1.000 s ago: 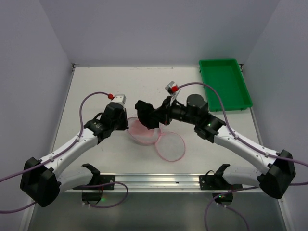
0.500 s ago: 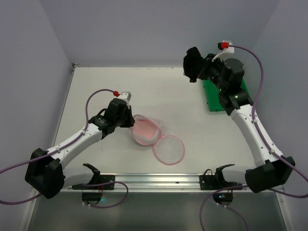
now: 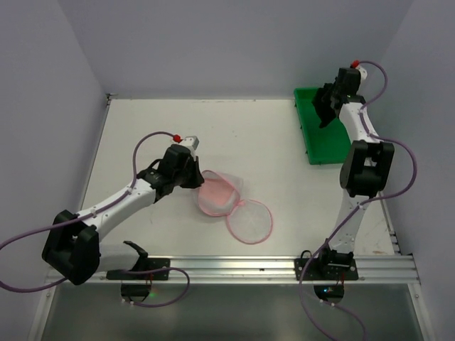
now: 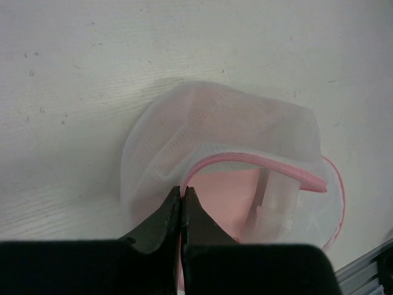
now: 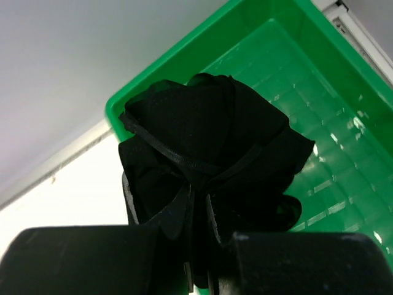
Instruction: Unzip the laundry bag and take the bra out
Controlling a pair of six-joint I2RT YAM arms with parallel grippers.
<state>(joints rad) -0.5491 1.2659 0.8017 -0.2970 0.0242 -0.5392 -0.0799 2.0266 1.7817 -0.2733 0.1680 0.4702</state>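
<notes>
Hanging over the tray (image 5: pixel 331 117) at upper right, the right gripper (image 5: pixel 198 210) clamps the bra (image 5: pixel 202 123); the left gripper (image 4: pixel 182 193) pinches the bag (image 4: pixel 209 117) mid-frame. Released this near the tray's edge, the bra could spill outside.

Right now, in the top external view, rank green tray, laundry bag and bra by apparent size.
1. Green tray, partly covered.
2. Laundry bag, both halves together.
3. Bra, a dark bundle merging with the right gripper.
</notes>
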